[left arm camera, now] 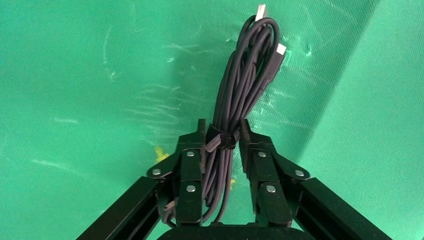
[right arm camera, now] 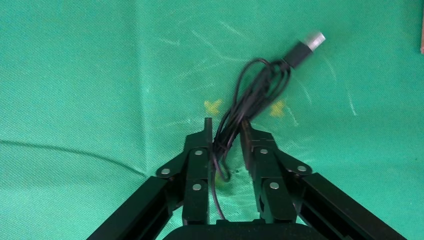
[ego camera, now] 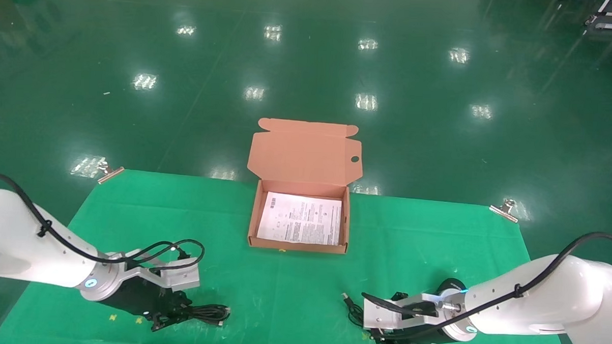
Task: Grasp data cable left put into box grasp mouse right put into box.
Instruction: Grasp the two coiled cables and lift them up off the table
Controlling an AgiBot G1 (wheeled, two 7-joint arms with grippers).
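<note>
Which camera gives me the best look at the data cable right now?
Left wrist view: the data cable fills the frame, its strapped bundle between the left gripper fingers. Head view shows only part of it beside the gripper. Right wrist view doesn't show it.

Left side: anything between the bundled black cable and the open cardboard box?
Nothing visible. The left gripper is closing around the black bundled data cable, and only bare green cloth lies between it and the open orange-brown cardboard box, lid folded back.
</note>
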